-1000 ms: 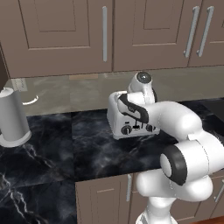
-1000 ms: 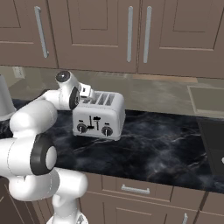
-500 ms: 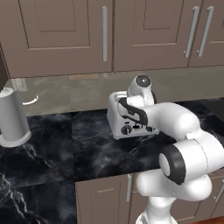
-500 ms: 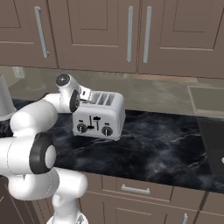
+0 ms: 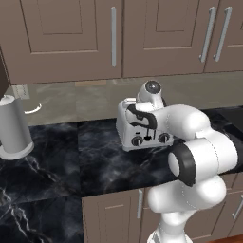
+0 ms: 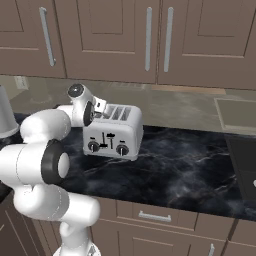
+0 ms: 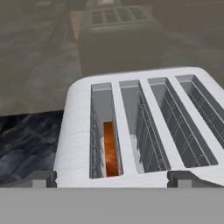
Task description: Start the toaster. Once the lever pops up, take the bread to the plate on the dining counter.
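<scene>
The silver-white toaster point(image 6: 114, 134) stands on the black marble kitchen counter, with two black knobs and black sliders on its front. In the left base view my forearm partly covers the toaster point(image 5: 138, 129). The hand view looks down into the slots of the toaster point(image 7: 144, 87). The bread point(image 7: 110, 149), a brown slice, sits low inside the leftmost slot. My gripper point(image 7: 113, 179) hangs just above the toaster's near top edge, open, with nothing between the fingers. From the right base view the gripper point(image 6: 101, 106) hovers over the toaster's left end.
A tall grey canister point(image 5: 14, 127) stands on the counter far left. Brown wall cabinets hang above, and a glossy backsplash point(image 6: 190, 107) runs behind the toaster. The counter's front edge point(image 5: 109, 193) lies close to my base. A dark recess point(image 6: 245, 165) lies at the right.
Almost nothing: the hand shifts very slightly above the toaster, and the jaws stay open.
</scene>
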Tool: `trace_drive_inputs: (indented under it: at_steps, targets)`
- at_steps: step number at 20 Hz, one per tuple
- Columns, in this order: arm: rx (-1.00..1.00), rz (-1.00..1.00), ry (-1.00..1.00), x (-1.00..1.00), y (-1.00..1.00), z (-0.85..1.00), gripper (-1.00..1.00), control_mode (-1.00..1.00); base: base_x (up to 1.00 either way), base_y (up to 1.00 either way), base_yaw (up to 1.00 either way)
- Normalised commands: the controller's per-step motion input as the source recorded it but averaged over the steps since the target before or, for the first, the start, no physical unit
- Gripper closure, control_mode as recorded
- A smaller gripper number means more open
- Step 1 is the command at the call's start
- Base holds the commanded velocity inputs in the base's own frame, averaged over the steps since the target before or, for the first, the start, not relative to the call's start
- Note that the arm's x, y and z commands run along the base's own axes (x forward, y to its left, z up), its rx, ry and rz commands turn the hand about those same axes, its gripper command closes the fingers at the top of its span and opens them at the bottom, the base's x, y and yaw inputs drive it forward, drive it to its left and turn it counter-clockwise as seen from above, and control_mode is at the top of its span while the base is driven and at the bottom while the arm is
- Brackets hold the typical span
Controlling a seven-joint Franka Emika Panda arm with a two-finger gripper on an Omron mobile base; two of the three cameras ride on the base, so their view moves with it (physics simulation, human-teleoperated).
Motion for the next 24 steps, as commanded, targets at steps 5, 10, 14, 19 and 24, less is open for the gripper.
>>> trace_drive_inputs:
  at_steps: [5,10,14,19,24]
  targets:
    - [0.0,0.0,0.0,0.22,0.0,-0.16,-1.0,-1.0,0.0,0.0,0.0]
    - [0.0,0.01,-0.04,0.11,0.0,-0.13,-1.0,-1.0,0.0,0.0,0.0]
    - [0.0,0.0,-0.05,0.05,0.0,-0.11,-1.0,-1.0,0.0,0.0,0.0]
    - [0.0,0.01,-0.03,0.07,0.0,-0.02,-1.0,-1.0,0.0,0.0,0.0]
    - [0.0,0.0,0.0,0.08,0.0,0.0,-1.0,-1.0,0.0,0.0,0.0]
